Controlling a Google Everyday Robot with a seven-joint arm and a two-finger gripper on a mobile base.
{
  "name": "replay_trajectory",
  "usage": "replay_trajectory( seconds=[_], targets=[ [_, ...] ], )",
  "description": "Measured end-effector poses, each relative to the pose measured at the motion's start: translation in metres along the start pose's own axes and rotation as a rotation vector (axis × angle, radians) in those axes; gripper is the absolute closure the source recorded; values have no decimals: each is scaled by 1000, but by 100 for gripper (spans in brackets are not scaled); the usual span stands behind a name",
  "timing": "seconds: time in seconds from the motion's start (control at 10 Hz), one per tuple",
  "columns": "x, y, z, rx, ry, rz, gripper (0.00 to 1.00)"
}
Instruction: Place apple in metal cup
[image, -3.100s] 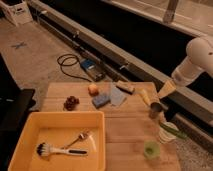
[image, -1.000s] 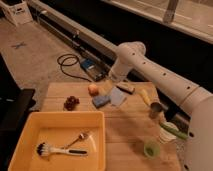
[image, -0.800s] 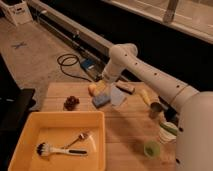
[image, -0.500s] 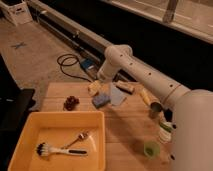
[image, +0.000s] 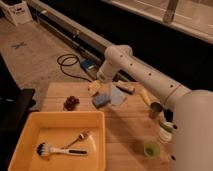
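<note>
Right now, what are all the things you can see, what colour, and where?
table: one, wooden, centre.
tray: one, yellow, front left.
brush: one, dark bristles, in the tray.
apple: one, pale orange-yellow, table's back edge, partly hidden.
metal cup: one, dark grey, right side.
dark red cluster: one, left, behind the tray.
sponge: one, blue, middle.
cloth: one, pale blue, beside the sponge.
long yellow item: one, behind the metal cup.
white cup: one, green thing inside, right edge.
green cup: one, front right.
cable: one, black, floor behind the table.
arm: one, white, from the right.
end effector: one, pale, at the apple.
</note>
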Motion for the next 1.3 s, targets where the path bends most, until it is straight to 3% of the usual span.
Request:
replay_trajectory(
  seconds=[0.2, 0.4, 0.7, 1.0, 1.3],
  targets=[
    [-12, -5, 17, -10, -31, 1, 20],
    [-36, -9, 55, -24, -55, -9, 20],
    [-55, -31, 91, -4, -63, -22, 20],
    [-62, -54, 106, 28, -68, -34, 20],
    [-52, -64, 128, 23, -47, -28, 20]
  ],
)
